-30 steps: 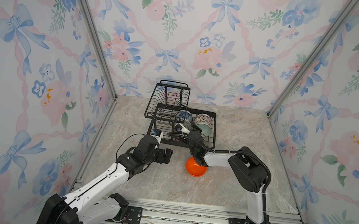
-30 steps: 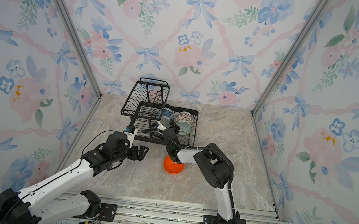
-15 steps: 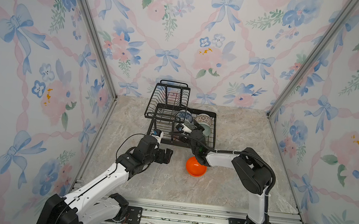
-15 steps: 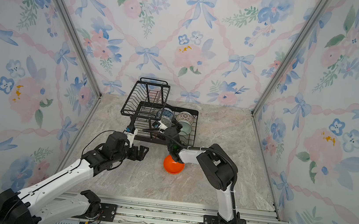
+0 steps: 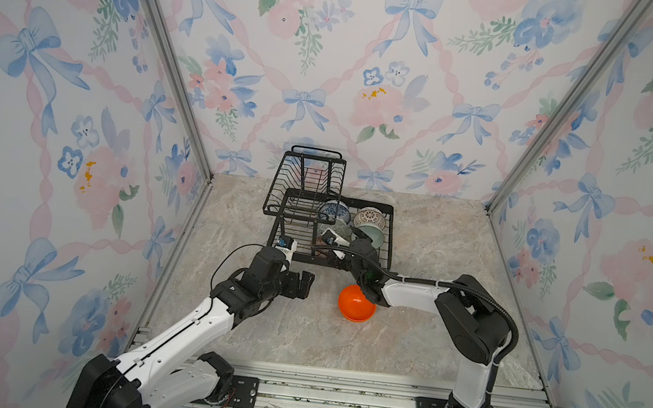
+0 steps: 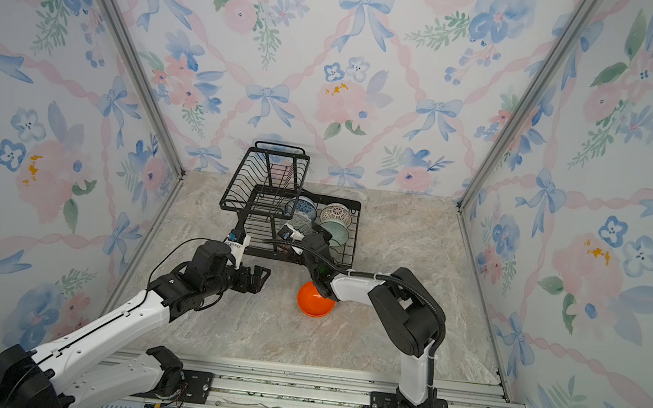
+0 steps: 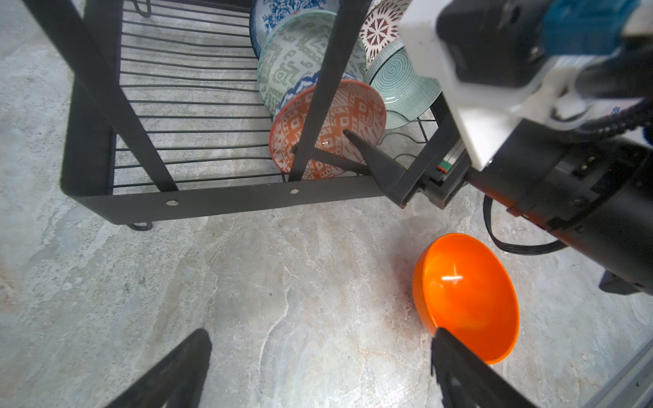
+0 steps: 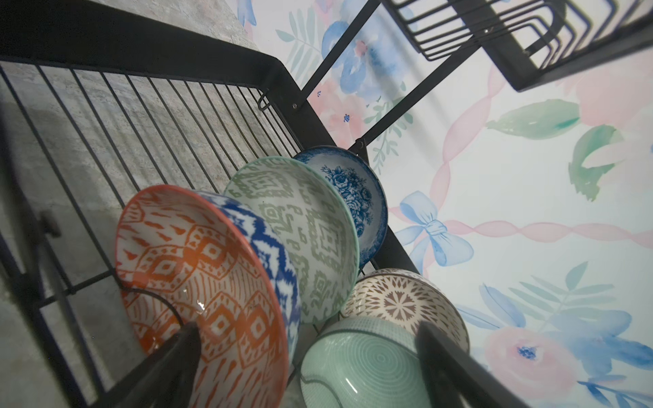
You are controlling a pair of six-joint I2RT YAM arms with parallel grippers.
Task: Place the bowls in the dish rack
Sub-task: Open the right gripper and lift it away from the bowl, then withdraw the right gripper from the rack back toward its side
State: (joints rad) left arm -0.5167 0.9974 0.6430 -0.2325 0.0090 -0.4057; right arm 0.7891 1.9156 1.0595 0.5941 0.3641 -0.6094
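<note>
The dish rack (image 7: 229, 199) stood with two open grippers at its front. The left gripper (image 7: 319, 335) hung wide open and empty just before its front rail. The right gripper (image 8: 307, 328) reached into its lower tray with jaws spread, gripping nothing. That tray held the orange-white bowl (image 8: 198, 275), the grey-green bowl (image 8: 300, 229), the blue floral bowl (image 8: 353, 197), the lattice bowl (image 8: 399, 300) and the mint bowl (image 8: 360, 364). The plain orange bowl (image 5: 355, 304) lay outside the rack, near its front.

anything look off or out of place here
The orange bowl sits upright on the table, outside and just in front of the rack, while the other bowls stand on edge in its lower tray. Nothing looks spilled or broken.
</note>
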